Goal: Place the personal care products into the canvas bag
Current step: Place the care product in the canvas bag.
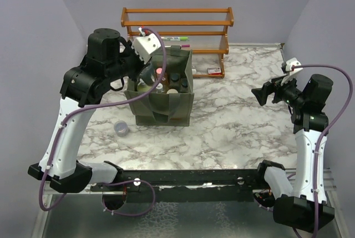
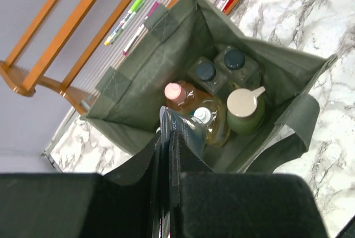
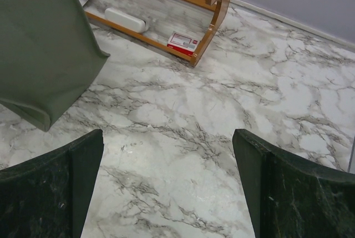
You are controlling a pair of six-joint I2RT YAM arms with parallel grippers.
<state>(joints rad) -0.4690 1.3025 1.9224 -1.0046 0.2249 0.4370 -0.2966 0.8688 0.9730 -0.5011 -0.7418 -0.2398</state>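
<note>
The olive-green canvas bag (image 1: 161, 107) stands open left of centre on the marble table; it also shows in the left wrist view (image 2: 138, 82). Inside it stand two clear bottles with black caps (image 2: 221, 66), an orange bottle with a pink cap (image 2: 176, 94), an amber bottle (image 2: 213, 124) and a green pump bottle (image 2: 244, 110). My left gripper (image 1: 148, 71) hangs over the bag's open mouth, shut on a thin grey pouch (image 2: 180, 127) that points down into the bag. My right gripper (image 1: 262, 94) is open and empty above bare marble at the right.
A wooden slatted rack (image 1: 177, 33) stands behind the bag with green and pink marker pens (image 1: 178, 41) on it. A small red-and-white box (image 1: 213, 71) lies by the rack's foot. A lavender cup (image 1: 121, 129) sits left of the bag's front.
</note>
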